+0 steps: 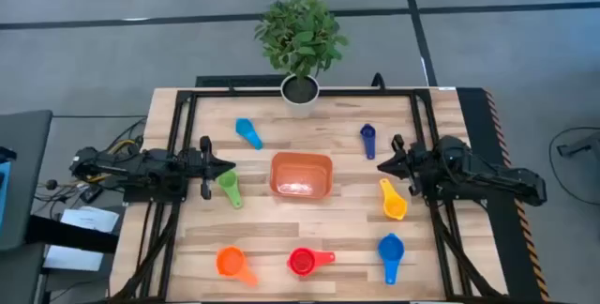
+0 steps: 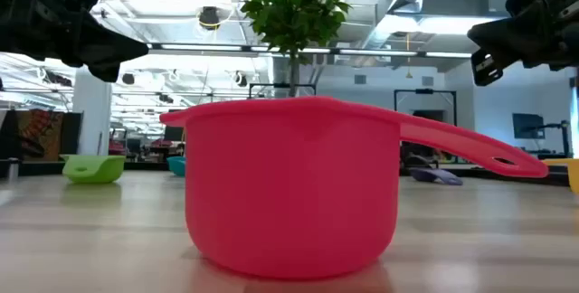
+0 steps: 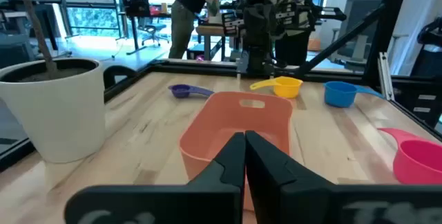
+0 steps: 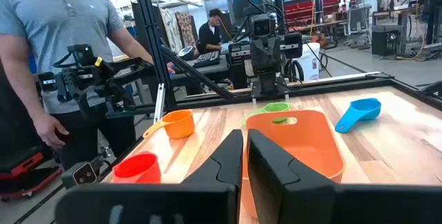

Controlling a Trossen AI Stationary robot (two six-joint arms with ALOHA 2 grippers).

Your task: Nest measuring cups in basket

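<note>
Overhead: basket (image 1: 301, 174) sits mid-table, empty, seven cups scattered around it. Left gripper (image 1: 229, 165) hovers just beside the green cup (image 1: 229, 188), whose handle points toward the table's front edge.

Table level: red cup (image 2: 291, 187) fills the foreground.

Wrist views: left fingers (image 3: 228, 162) are pressed together, empty. Right gripper (image 4: 245, 156) slightly open, also empty, facing the basket.

The basket (image 1: 301, 174) sits mid-table, a plant pot (image 1: 300, 92) behind it at the far edge. Seven cups (image 1: 309, 261) ring the basket — two to its left, three to its right, two before it — none in it.
</note>
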